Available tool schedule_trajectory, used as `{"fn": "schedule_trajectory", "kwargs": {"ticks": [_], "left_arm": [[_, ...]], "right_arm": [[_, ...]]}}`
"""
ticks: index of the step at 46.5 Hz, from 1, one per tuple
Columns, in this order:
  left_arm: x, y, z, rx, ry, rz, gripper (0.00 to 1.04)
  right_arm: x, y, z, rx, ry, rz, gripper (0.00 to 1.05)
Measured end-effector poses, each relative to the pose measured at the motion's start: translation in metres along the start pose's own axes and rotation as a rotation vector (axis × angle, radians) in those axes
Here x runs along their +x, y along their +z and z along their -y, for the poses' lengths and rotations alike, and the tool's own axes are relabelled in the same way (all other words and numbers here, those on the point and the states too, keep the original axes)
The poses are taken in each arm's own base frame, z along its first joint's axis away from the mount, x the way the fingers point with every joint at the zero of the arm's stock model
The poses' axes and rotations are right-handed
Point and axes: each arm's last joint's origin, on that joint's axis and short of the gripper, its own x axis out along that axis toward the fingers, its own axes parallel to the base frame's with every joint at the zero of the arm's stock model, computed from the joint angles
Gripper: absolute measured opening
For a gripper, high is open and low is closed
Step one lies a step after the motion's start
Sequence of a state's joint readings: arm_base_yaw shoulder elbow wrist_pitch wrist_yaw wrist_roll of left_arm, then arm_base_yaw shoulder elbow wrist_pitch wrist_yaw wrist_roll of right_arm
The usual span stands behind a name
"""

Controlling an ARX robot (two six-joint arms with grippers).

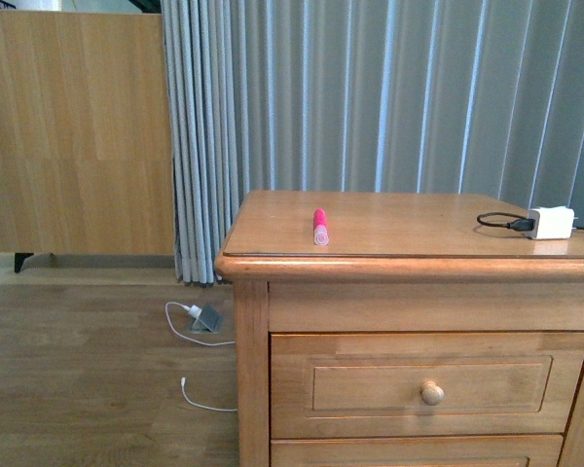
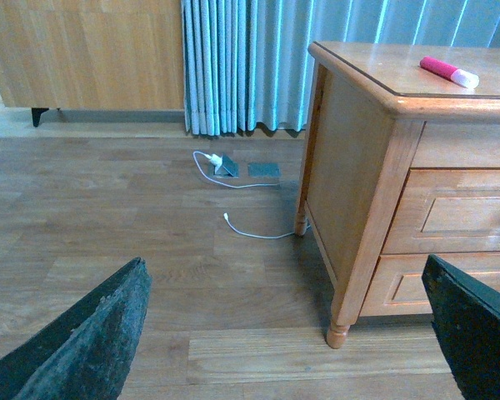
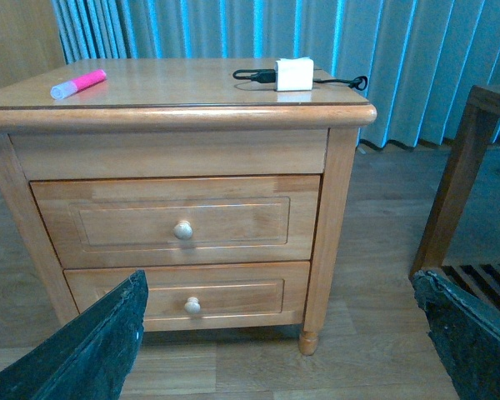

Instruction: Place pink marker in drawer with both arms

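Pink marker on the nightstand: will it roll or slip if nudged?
Likely rolls: the pink marker is a round barrel lying flat on the glossy nightstand top. Probably stiff and light, being short and thick.

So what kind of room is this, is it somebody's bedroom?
Probably a bedroom, or a room set up like one. There is a wooden nightstand with drawers, long pleated curtains reaching down to the wooden floor, and a white charger with its cable lying on top of the nightstand.

The marker (image 1: 320, 227) lies on the nightstand top (image 1: 419, 238), the charger (image 1: 550, 223) at its three o'clock (well apart). The drawer (image 1: 370, 384) sits below at five o'clock, above a second drawer (image 1: 370, 453).
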State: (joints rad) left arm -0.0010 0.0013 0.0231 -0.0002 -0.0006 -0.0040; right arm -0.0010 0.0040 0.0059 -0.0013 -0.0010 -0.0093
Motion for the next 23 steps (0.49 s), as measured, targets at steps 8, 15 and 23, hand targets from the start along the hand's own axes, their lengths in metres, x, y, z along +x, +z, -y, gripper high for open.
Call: {"fn": "schedule_trajectory", "kwargs": {"ticks": [8, 15, 23], "left_arm": [[0.0, 0.0, 0.0, 0.0, 0.0, 0.0, 0.99], [0.0, 0.0, 0.0, 0.0, 0.0, 0.0, 0.99], [0.0, 0.0, 0.0, 0.0, 0.0, 0.0, 0.99]], "right_arm": [[0.0, -0.001, 0.0, 0.046, 0.07, -0.074, 0.96], [0.006, -0.007, 0.001, 0.161, 0.133, -0.243, 0.96], [0.032, 0.007, -0.005, 0.148, 0.144, -0.273, 0.96]]}}
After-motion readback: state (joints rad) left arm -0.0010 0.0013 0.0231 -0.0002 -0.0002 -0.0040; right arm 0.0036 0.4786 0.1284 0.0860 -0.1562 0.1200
